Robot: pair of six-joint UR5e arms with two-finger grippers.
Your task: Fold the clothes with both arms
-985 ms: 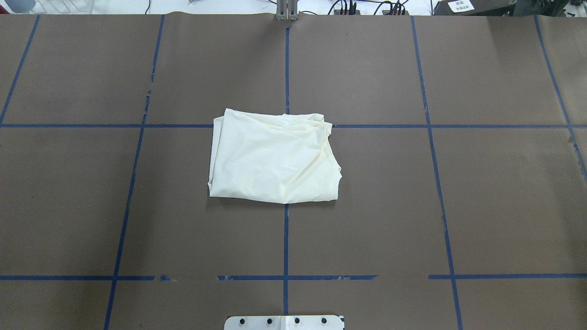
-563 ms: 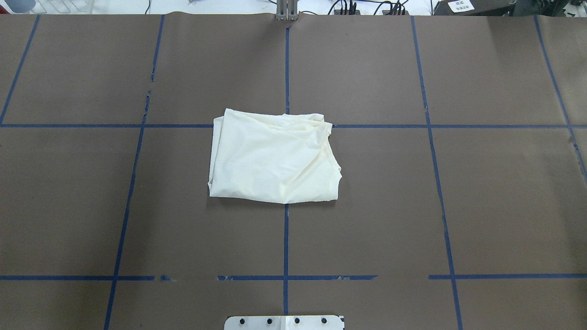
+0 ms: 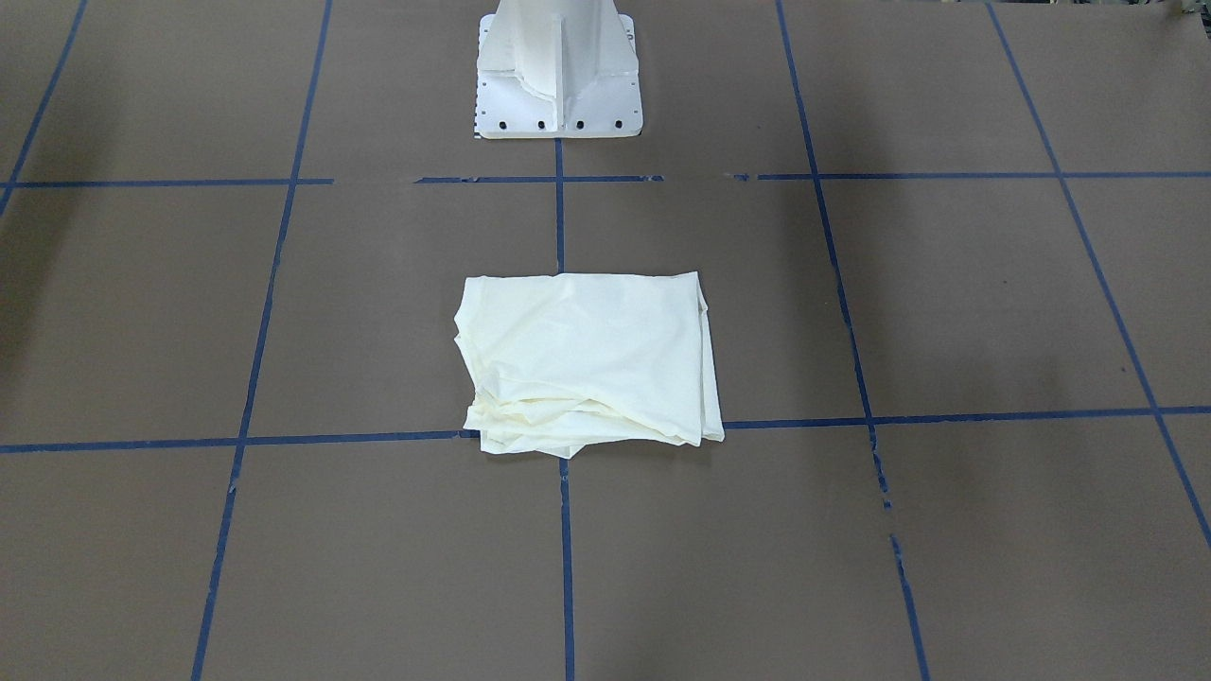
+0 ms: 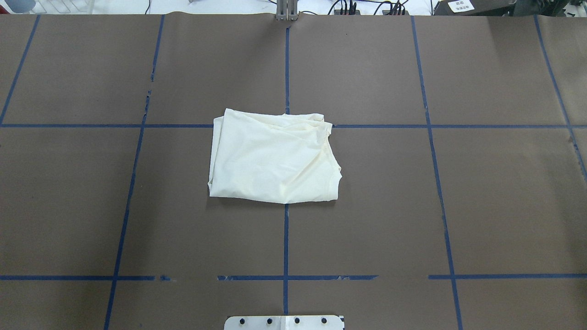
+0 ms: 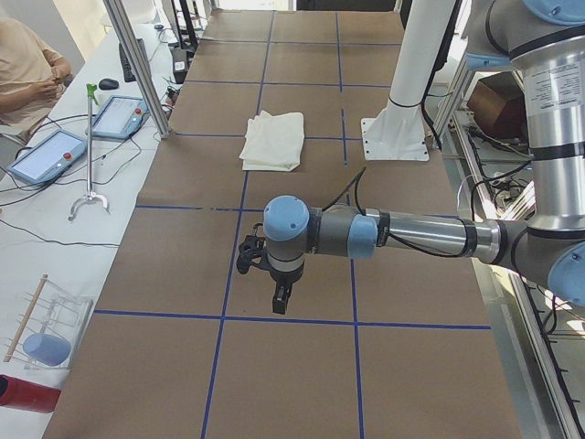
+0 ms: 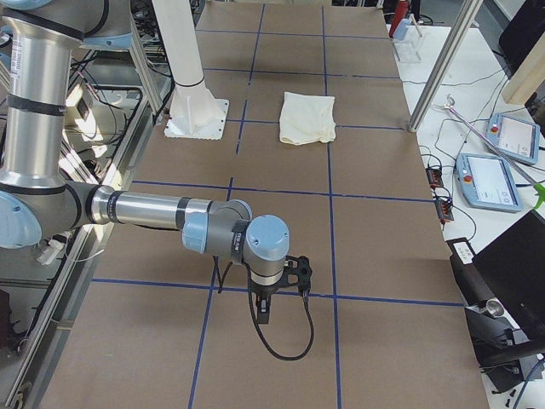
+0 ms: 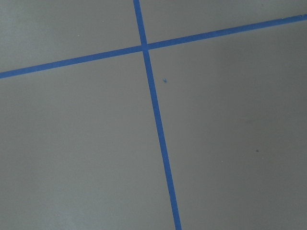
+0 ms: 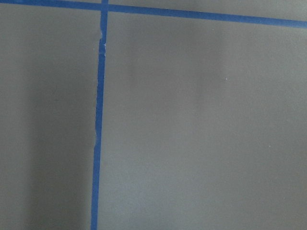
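Observation:
The clothes [image 4: 273, 158] are a plain cream shirt folded into a rough rectangle at the table's centre, also seen in the front-facing view [image 3: 587, 359] and both side views [image 5: 274, 139] [image 6: 307, 118]. No print shows. My left gripper [image 5: 281, 302] hangs well above bare brown paper far from the shirt, towards the table's left end. My right gripper [image 6: 263, 315] hangs the same way near the right end. I cannot tell whether either is open or shut. Both wrist views show only paper and blue tape.
The white pedestal base [image 3: 558, 95] stands behind the shirt on the robot's side. Blue tape lines [image 4: 286, 238] grid the brown table cover. A person [image 5: 27, 64] sits by a side bench with control tablets [image 5: 46, 155] [image 6: 498, 179].

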